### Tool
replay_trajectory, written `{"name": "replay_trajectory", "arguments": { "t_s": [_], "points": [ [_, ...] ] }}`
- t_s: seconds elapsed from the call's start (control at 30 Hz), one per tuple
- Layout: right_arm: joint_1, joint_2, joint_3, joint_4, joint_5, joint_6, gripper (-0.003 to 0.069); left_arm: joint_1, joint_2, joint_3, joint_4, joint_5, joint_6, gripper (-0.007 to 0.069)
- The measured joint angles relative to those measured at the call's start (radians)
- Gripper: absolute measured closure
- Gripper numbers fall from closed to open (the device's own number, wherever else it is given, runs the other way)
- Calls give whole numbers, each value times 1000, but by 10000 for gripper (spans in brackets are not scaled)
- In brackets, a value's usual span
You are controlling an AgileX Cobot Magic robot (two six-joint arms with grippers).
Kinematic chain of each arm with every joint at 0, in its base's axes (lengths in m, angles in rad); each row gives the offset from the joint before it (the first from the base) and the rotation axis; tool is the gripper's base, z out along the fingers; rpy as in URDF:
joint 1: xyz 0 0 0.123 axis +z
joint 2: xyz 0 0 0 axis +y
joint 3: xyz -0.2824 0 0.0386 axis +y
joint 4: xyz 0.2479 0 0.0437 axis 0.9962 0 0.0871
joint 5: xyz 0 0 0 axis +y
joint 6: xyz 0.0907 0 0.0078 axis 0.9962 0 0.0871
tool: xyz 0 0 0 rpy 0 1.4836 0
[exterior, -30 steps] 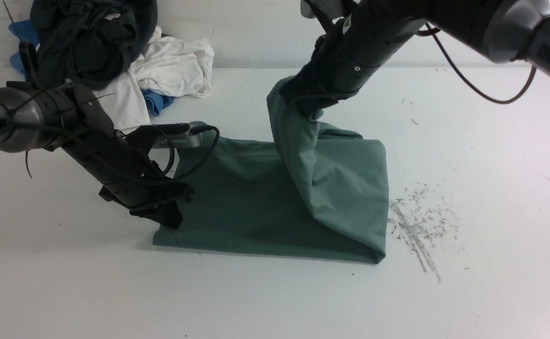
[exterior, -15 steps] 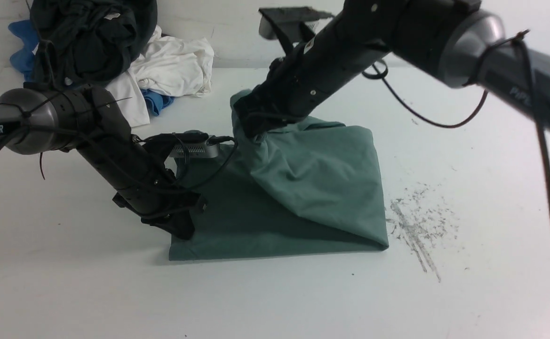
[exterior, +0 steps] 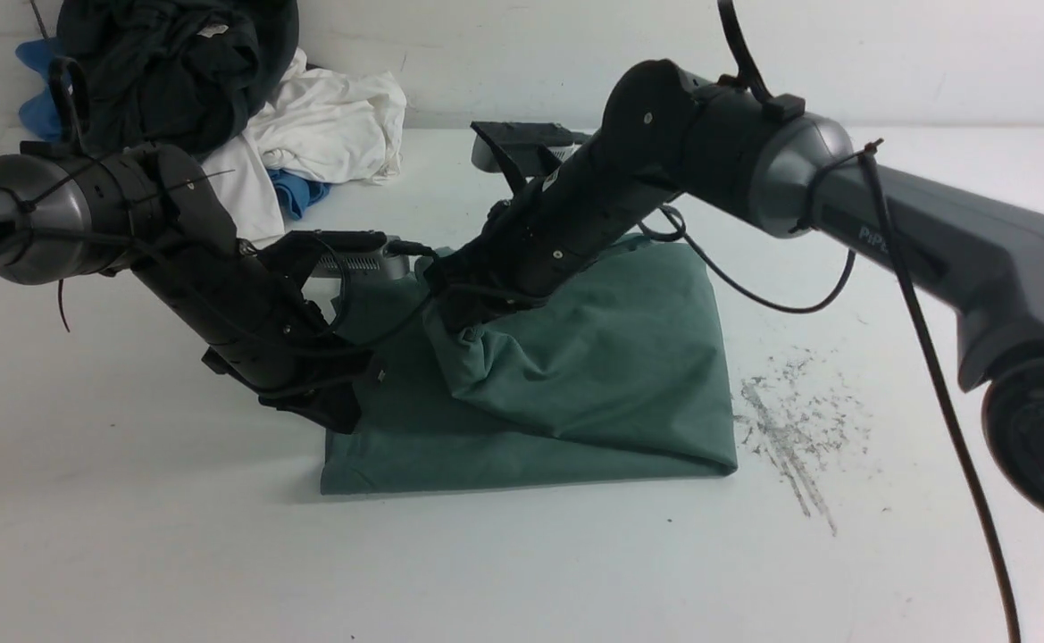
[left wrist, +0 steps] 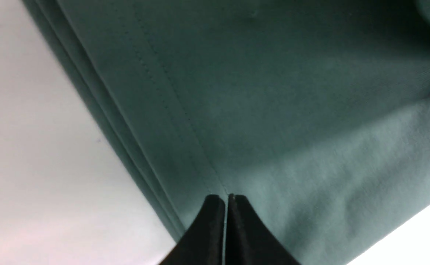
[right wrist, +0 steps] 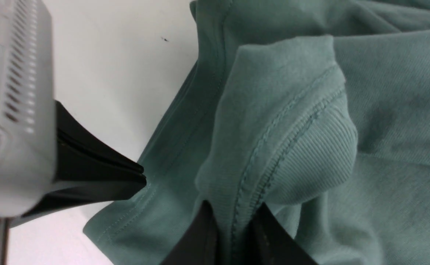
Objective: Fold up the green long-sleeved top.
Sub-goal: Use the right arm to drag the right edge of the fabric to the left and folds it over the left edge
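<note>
Green top (exterior: 629,357): partly folded | our right gripper (right wrist: 237,224) pinches its neckband, fold unfinished | our left gripper (left wrist: 226,198): fingertips together, empty | left to do: lay flat, finish folding

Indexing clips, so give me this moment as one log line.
right pincer: gripping top | left pincer: shut, empty | top: partly folded

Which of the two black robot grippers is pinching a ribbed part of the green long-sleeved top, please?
The right gripper: green fabric bunches between its fingers, whereas the left gripper is shut on nothing.
</note>
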Motion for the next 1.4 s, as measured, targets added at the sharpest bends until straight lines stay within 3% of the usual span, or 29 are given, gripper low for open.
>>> {"name": "replay_trajectory", "arguments": {
  "t_s": [0.07,0.13,0.2,0.23,0.3,0.43,0.57,0.7,0.83,0.9,0.93,1.0,1.07,1.4],
  "points": [
    [0,11,-2,16,2,-9,579,0,-8,1,6,0,-1,628],
    [0,14,-2,26,4,-14,529,0,-31,2,18,0,-1,628],
    [0,12,-8,45,10,-14,431,0,-75,2,23,-2,-1,628],
    [0,12,-9,46,12,-14,431,0,-80,2,23,-5,-1,628],
    [1,1,-32,43,44,-19,277,4,-148,2,9,-15,2,628],
    [0,-17,-84,-14,93,-24,106,11,-288,2,-2,-23,2,628],
    [-7,-58,-166,-131,166,-21,60,-22,-364,1,-6,-35,4,628],
    [-28,-78,-205,-263,203,15,108,-93,-365,1,-9,-83,13,628],
    [-85,-64,-211,-379,197,78,288,-163,-294,1,2,-201,17,628],
    [-107,-35,-211,-382,161,87,425,-164,-226,1,10,-270,17,628],
    [-107,-31,-211,-381,158,88,437,-163,-220,1,11,-281,17,628],
    [-113,17,-211,-361,109,90,568,-146,-145,1,15,-351,17,628],
    [-113,67,-211,-343,64,90,637,-125,-85,1,15,-395,17,628],
    [-113,237,-220,-284,-49,109,672,-39,102,-20,-22,-396,13,628]
  ]
}}
